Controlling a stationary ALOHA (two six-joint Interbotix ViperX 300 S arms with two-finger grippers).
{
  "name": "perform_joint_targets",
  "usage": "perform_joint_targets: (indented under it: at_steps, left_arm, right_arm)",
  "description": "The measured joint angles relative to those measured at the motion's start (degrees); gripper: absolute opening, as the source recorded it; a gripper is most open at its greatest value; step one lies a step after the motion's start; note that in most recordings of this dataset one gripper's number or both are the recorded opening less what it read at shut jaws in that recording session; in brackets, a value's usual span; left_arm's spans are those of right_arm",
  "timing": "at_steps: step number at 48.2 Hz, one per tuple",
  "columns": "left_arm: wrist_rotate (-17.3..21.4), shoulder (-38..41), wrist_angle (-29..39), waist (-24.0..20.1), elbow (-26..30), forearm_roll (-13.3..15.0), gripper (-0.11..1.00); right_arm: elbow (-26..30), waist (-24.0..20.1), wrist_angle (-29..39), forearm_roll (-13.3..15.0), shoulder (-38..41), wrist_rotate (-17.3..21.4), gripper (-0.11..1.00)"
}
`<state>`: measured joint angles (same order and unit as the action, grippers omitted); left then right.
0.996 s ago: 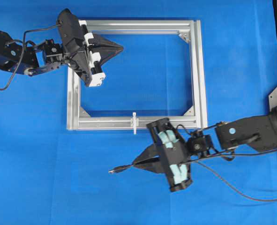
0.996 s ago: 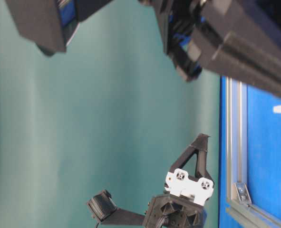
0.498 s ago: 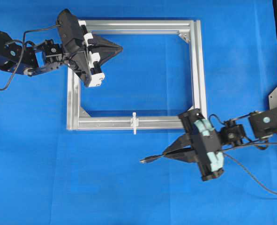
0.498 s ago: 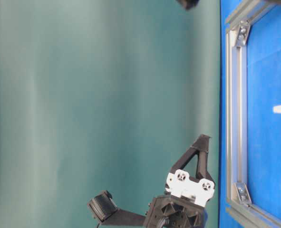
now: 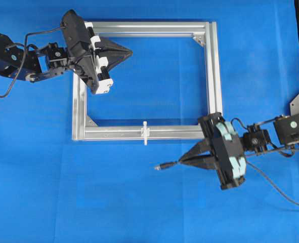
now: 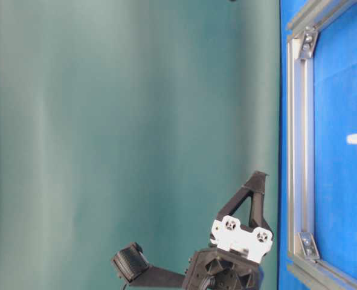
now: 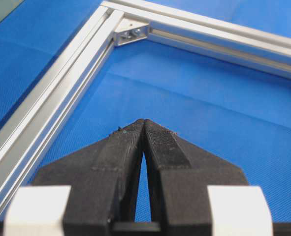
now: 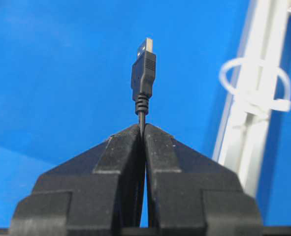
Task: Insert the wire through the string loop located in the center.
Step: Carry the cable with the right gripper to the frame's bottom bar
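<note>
A: Far left?
B: The left gripper (image 5: 128, 50) hangs over the frame's (image 5: 214, 76) upper left corner, fingers (image 7: 157, 142) pressed together on nothing.

A: And inside the frame?
B: Only bare blue desk (image 5: 38, 192). The loop (image 5: 145, 132) stands on the lower bar.

A: The wire (image 5: 170, 164)?
B: Below that bar, right of the loop, clamped in the right gripper's (image 5: 183, 162) closed fingers (image 8: 157, 147), plug (image 8: 144, 69) pointing left.
</note>
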<state>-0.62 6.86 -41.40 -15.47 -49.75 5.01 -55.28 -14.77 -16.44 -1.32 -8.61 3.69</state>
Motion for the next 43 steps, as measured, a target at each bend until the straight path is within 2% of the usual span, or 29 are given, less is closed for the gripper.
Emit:
perform_joint_targets:
  at_steps: [23,43]
  left_arm:
    - [0.0,0.0,0.0,0.0,0.0,0.0,0.00]
    - [0.0,0.0,0.0,0.0,0.0,0.0,0.00]
  right_arm:
    - [-1.9,11.2,0.0,0.0,0.1,0.0,-0.03]
    - [-2.3,11.6,-0.1,0.0,0.0,0.0,-0.03]
